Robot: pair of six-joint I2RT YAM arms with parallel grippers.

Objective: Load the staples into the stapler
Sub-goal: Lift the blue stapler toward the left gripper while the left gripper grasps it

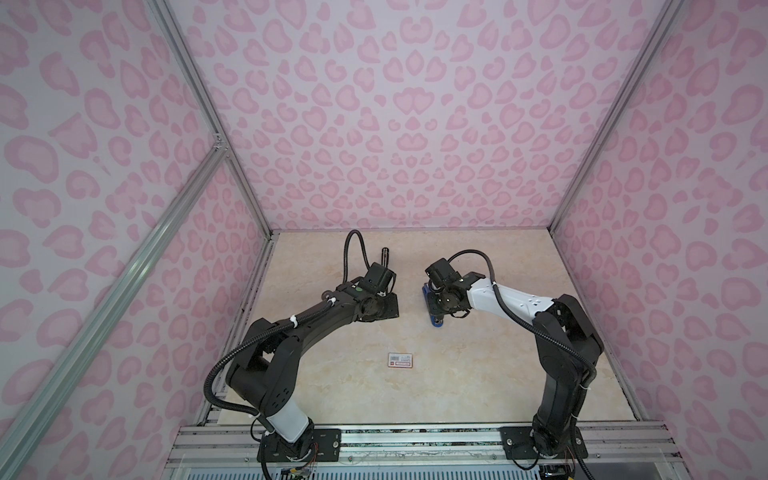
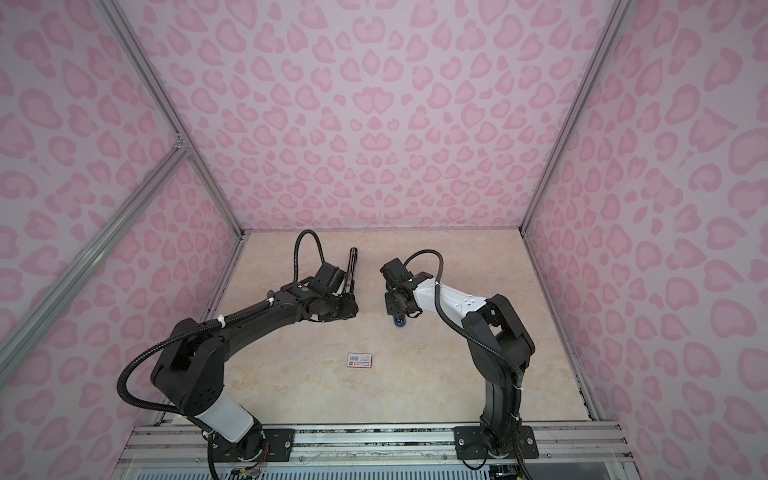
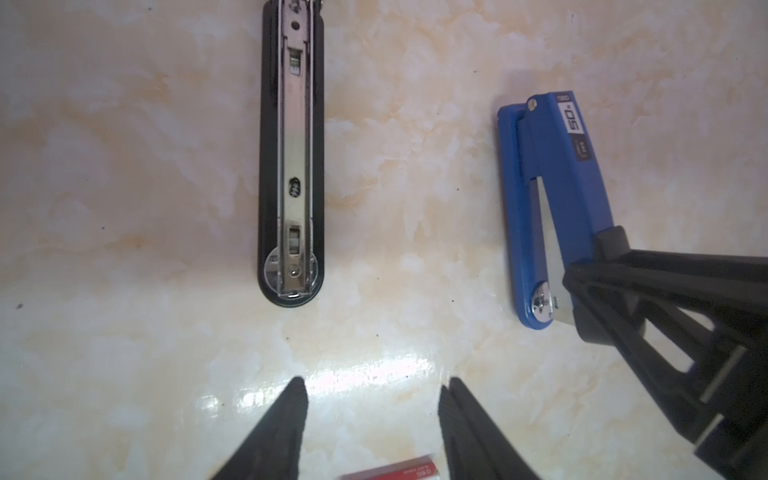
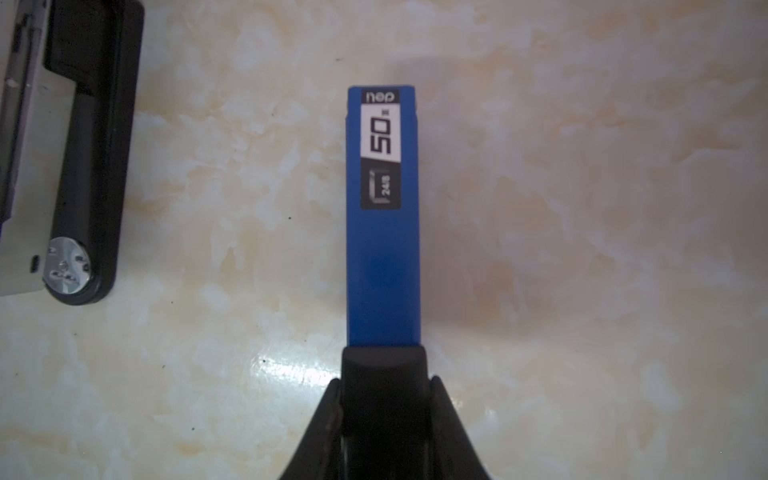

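The right gripper is clenched on the near end of the blue stapler, right of centre. The left gripper hangs released and empty, just short of the black stapler, which lies swung open just left of the blue one with its metal channel bare. No staples show in either stapler, so loading looks undone. The white box sleeve sits apart, near centre. The tabletop is glossy marbled beige, and the walls are pink leopard-print.
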